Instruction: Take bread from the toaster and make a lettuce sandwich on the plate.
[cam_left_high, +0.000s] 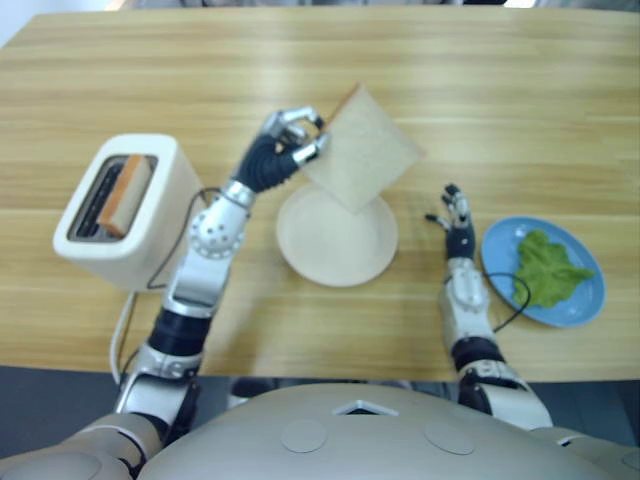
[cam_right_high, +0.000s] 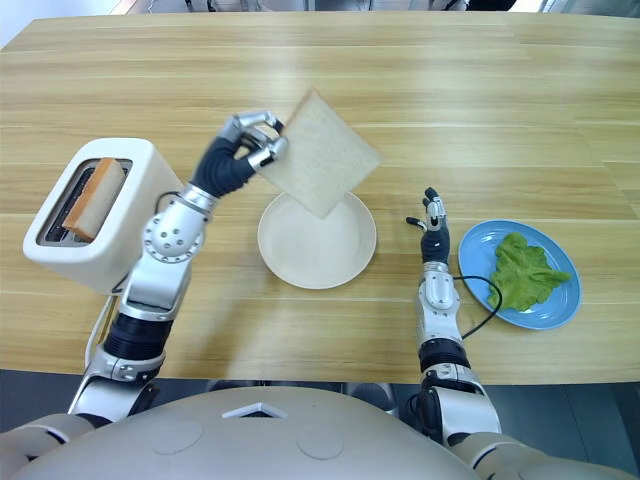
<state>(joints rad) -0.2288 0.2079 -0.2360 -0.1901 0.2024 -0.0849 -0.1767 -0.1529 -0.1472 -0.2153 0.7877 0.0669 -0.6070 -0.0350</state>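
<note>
A pale wooden tabletop (cam_left_high: 500, 100) fills the frame, seen from above. At the middle left stands a cream toaster (cam_left_high: 150, 215) with two slots on top. One slot holds a slice of bread (cam_left_high: 125, 192) with a brown crust, its top edge sticking out. The other slot is dark, and what is inside cannot be made out. A pale cord (cam_left_high: 122, 330) runs from the toaster's base toward the lower edge of the tabletop.

Just above centre, the left hand (cam_left_high: 285, 140) has its fingers curled around the left corner of a second bread slice (cam_left_high: 362, 150). It holds the slice tilted, the broad pale face toward the camera. The fingertips pinching it are partly hidden behind the bread's edge. Directly below it in the frame sits a round cream plate (cam_left_high: 335, 250) with nothing lying on it. The slice's lower corner covers the plate's upper rim; whether bread and plate touch cannot be told.

Right of centre, the right hand (cam_left_high: 458, 220) is between the two plates, fingers stretched straight toward the top of the frame and holding nothing. It hangs just above the wood.

At the middle right is a blue plate (cam_left_high: 500, 265) carrying a crinkled green lettuce leaf (cam_left_high: 548, 268). A thin dark cable (cam_left_high: 520, 300) loops from the right wrist across the blue plate's near rim.
</note>
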